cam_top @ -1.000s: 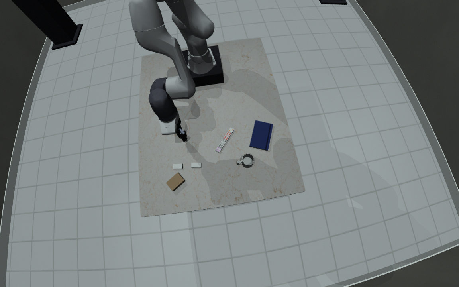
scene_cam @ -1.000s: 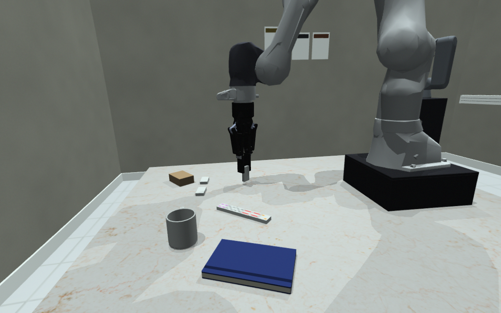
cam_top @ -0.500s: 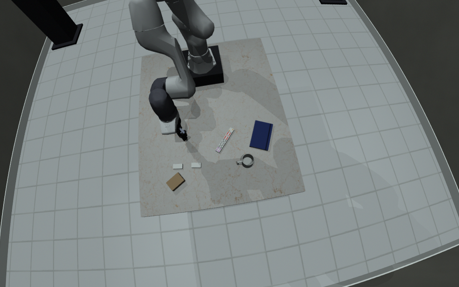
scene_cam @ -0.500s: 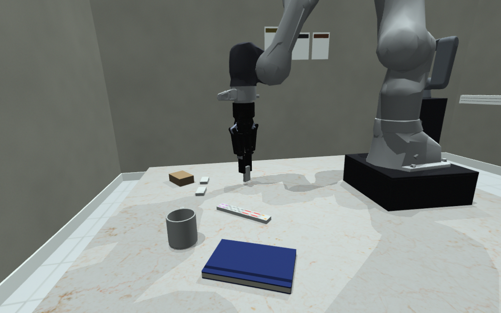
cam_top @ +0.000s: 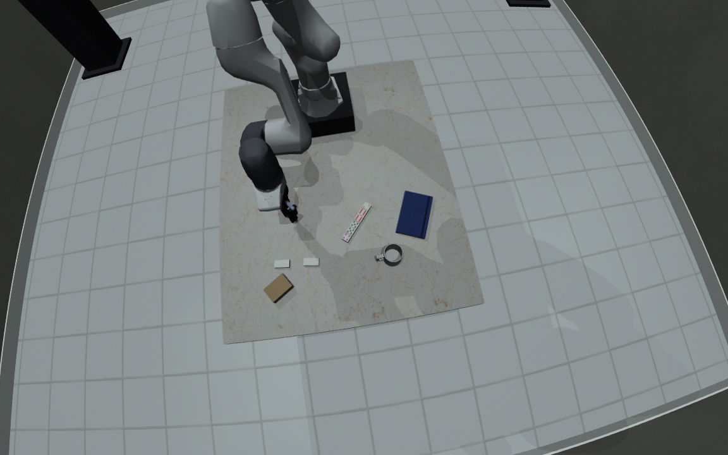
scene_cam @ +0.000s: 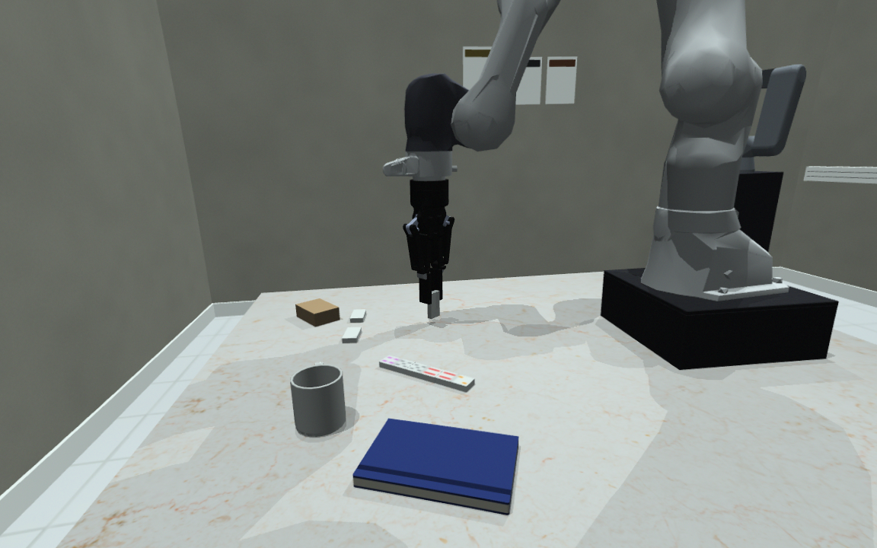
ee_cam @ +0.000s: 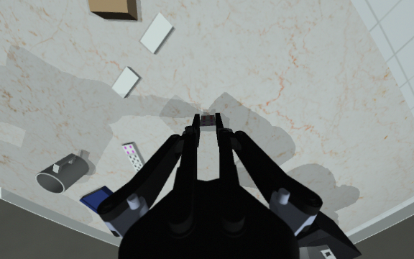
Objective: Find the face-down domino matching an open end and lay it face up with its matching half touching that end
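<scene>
Marble-patterned table (scene_cam: 633, 422), pale with rust veins, set on a light tiled floor (cam_top: 581, 226); grey walls all round. Three cards (scene_cam: 561, 79) pinned on the back wall at upper centre of the exterior view, coloured strips on top, no writing legible.

Left to right in the exterior view:
- Brown block (scene_cam: 317, 311) at centre left, far side of the table.
- Two face-down dominoes, blank white, just right of the block: one (scene_cam: 358, 314) farther back, one (scene_cam: 351, 333) nearer, apart from each other.
- Grey mug (scene_cam: 317, 399), lower left of centre, upright; inside looks bare.
- Line of dominoes (scene_cam: 426, 372), face up, at centre, slanting, pink and red pips; counts not readable.
- Gripper (scene_cam: 432, 300) above centre, pointing straight down, clamped on a domino (scene_cam: 434, 304) held upright on end, its lower edge at or just over the table. Wrist view shows its face (ee_cam: 207, 120) with pink and dark pips between the fingertips.
- Blue book (scene_cam: 438, 462), closed, bottom centre.
- Black base (scene_cam: 795, 326) of the arm at right.
</scene>
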Action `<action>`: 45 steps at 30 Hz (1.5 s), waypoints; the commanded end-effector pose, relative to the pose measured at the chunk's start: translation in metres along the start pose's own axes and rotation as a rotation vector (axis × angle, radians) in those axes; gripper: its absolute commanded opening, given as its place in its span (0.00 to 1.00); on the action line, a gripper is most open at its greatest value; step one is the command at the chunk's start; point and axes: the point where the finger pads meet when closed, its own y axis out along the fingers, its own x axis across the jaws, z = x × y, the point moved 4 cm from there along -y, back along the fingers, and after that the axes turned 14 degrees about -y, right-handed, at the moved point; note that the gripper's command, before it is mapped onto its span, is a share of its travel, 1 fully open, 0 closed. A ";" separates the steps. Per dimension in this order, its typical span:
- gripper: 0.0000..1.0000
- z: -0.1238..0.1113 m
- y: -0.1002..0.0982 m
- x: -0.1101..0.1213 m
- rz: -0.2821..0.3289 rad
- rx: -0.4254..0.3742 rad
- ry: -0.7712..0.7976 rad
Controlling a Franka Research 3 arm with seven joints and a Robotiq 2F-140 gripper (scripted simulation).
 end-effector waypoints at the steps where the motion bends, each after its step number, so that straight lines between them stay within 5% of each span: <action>1: 0.23 0.001 -0.001 -0.001 -0.002 0.019 0.009; 45: 0.23 -0.020 -0.001 -0.006 -0.051 0.211 0.009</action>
